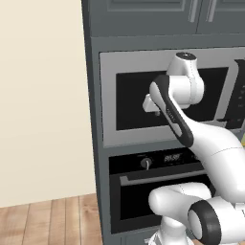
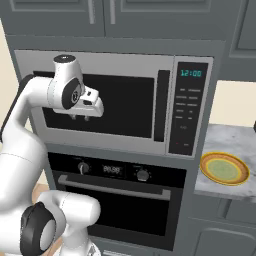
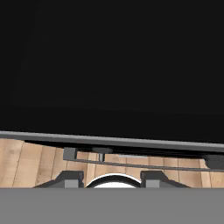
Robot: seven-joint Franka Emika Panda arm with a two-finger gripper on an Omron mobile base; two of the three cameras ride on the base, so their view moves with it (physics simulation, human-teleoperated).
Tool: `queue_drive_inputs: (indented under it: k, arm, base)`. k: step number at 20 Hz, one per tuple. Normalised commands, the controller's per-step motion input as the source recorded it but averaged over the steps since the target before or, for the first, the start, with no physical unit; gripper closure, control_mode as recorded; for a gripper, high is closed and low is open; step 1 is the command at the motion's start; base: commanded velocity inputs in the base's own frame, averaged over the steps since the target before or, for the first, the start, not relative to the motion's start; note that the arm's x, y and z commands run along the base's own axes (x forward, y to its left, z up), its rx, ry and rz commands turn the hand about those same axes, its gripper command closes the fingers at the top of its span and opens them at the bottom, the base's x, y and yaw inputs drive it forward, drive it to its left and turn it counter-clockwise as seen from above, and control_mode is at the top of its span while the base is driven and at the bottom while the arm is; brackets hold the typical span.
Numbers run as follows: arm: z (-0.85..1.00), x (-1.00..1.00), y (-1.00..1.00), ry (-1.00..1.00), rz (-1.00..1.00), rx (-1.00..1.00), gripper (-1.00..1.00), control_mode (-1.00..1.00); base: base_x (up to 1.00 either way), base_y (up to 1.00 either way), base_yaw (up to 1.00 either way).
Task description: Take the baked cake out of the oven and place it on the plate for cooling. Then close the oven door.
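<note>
Microwave (image 2: 115, 107): silver, built into the grey cabinet column, door shut, dark window.
Microwave handle (image 2: 163, 105): vertical black bar at the right edge of the window.
Keypad (image 2: 189, 110): black panel on the microwave's right side, with a teal clock display (image 2: 190, 73) at its top.
Upper cabinets (image 2: 150, 17): grey panelled doors above the microwave, shut.
Surface (image 2: 220, 137): grey marbled top to the right of the cabinet column.
Wall (image 1: 43, 95): plain cream, left of the cabinet column.
Floor (image 1: 48, 220): light wood planks at the foot of the wall.
</note>
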Motion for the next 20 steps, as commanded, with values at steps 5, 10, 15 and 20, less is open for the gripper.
queue_drive_inputs:
  k: [5, 10, 15, 20]
  arm:
    - [0.00, 0.00, 0.00, 0.00, 0.00, 0.00, -1.00, 1.00]
    - [0.00, 0.00, 0.00, 0.00, 0.00, 0.00, -1.00, 1.00]
    - [0.00, 0.00, 0.00, 0.00, 0.00, 0.00, -1.00, 1.00]
    - [0.00, 0.00, 0.00, 0.00, 0.00, 0.00, -1.00, 1.00]
  base:
    - [0.00, 0.00, 0.00]
    - [0.00, 0.00, 0.00]
    - [-0.01, -0.01, 0.00]
    - [0.00, -0.40, -0.08]
